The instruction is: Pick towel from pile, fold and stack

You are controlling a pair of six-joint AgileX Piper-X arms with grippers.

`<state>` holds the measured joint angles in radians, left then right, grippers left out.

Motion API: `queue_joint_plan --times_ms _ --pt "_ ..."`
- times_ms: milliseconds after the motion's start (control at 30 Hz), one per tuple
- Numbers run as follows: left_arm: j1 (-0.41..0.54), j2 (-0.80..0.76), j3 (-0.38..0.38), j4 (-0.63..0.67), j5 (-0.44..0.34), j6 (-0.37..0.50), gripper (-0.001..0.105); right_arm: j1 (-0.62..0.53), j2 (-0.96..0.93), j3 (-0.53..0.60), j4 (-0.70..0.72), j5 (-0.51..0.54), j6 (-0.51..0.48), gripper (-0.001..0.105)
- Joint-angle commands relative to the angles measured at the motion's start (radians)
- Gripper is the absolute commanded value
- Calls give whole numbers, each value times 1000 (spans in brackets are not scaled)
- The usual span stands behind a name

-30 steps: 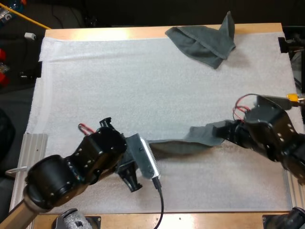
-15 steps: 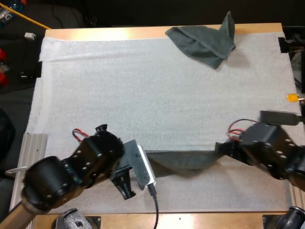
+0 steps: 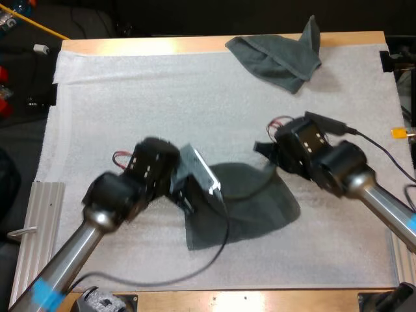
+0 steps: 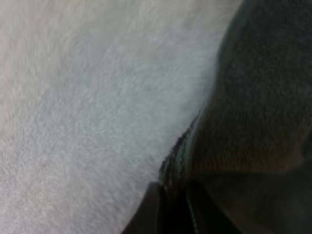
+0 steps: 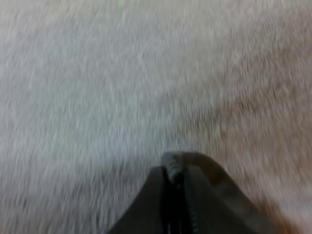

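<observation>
The crumpled towel (image 3: pixel 278 57) sits at the upper right of the high view, on the far edge of the white mat (image 3: pixel 130 104), well apart from both arms. A ribbed metal rail (image 3: pixel 40 221) lies along the desk (image 3: pixel 156 44) at the lower left.

The towel (image 3: pixel 253 208) hangs from both grippers just below centre, its lower part on the mat. It is longer across the frame than up it, with one corner pointing to the lower left.

The left gripper (image 3: pixel 190 198) (image 4: pixel 171 187) is clamped on the towel's (image 4: pixel 253 97) left edge. The hem is pinched between its fingers (image 4: pixel 152 207).

The right gripper (image 3: pixel 265 156) (image 5: pixel 175 170) is at the upper right edge, fingers (image 5: pixel 204 200) pressed together on a thin bit of dark hem.
</observation>
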<state>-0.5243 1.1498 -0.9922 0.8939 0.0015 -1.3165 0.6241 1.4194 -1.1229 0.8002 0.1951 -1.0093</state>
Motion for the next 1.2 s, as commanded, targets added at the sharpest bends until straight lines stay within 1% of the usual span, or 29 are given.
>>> queue_joint_plan --times_ms 0,67,167,300,367,433,500,567,633,800,900,1000,1033,1100,1133,1167 --pt "25 30 1 -50 12 6 0 -27 29 -3 -49 -14 -4 0" --pt "61 86 1 -111 19 6 0 -59 74 -3 -100 -32 -4 0" --pt "94 152 1 -166 25 6 0 -95 125 -3 -171 -71 -4 0" --pt "106 214 1 -211 22 6 0 -138 180 -3 -251 -152 -4 0" --pt "106 245 1 -233 0 6 0 -156 208 -3 -289 -165 -2 0" --pt "106 268 1 -250 -2 3 0 -168 226 -3 -320 -177 1 0" --pt "106 289 1 -262 -34 -2 0 -179 243 -3 -349 -184 0 0" --pt "106 310 1 -268 -102 -2 0 -186 257 -3 -383 -195 0 0" --pt "106 324 1 -271 -149 -2 0 -189 267 -3 -421 -195 0 0" --pt "106 337 1 -295 -155 -2 0 -189 291 -3 -501 -214 3 0" --pt "108 337 1 -316 -187 -10 0 -189 292 -3 -545 -214 3 0" --pt "125 337 1 -319 -187 -53 0 -190 292 -3 -610 -230 3 0" --pt "134 337 -1 -320 -183 -68 2 -190 292 -3 -628 -238 3 1" --pt "154 337 -3 -321 -177 -95 11 -190 292 -3 -669 -252 3 10" --pt "167 337 -5 -321 -173 -100 17 -190 292 -3 -684 -258 3 18" --pt "180 337 -6 -320 -164 -106 27 -190 292 -3 -705 -265 3 29"
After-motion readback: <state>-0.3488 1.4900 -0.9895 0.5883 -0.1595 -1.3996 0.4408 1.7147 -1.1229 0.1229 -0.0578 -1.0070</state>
